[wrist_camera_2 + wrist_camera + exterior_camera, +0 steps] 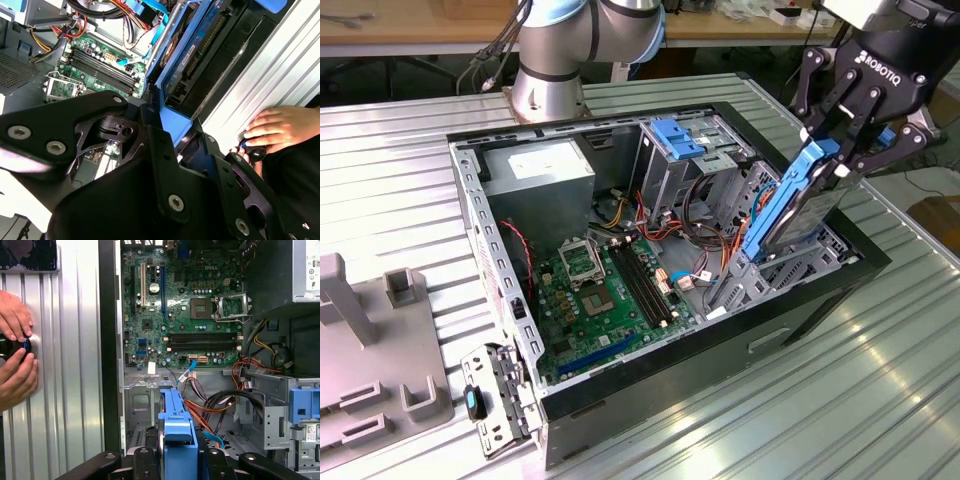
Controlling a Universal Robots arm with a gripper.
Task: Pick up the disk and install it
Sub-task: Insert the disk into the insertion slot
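The picking-up part of the task looks done. In the exterior view the gripper (pixel 847 150) is clamped on the upper end of the disk (pixel 788 205), with one finger on each side of its blue carrier. The disk is off the table (pixel 820 420) and hangs tilted over the open computer case (pixel 720 360), at the corner on the exterior view's right. Its lower end reaches down to the drive bay (pixel 790 265) there, and I cannot tell whether it is already in the bay's guides or only at its mouth.

In the first wrist view, the blue end of the disk (pixel 177 435) sits between the black fingers, above the cables and the motherboard (pixel 185 305). The second wrist view shows the long side of the disk (pixel 192 55) running down beside the case wall.

I judge the installing part as begun but not finished. Most of the disk stands out above the case, so it is not yet seated.

A person's hand (pixel 277 127) rests on the table just outside the case.
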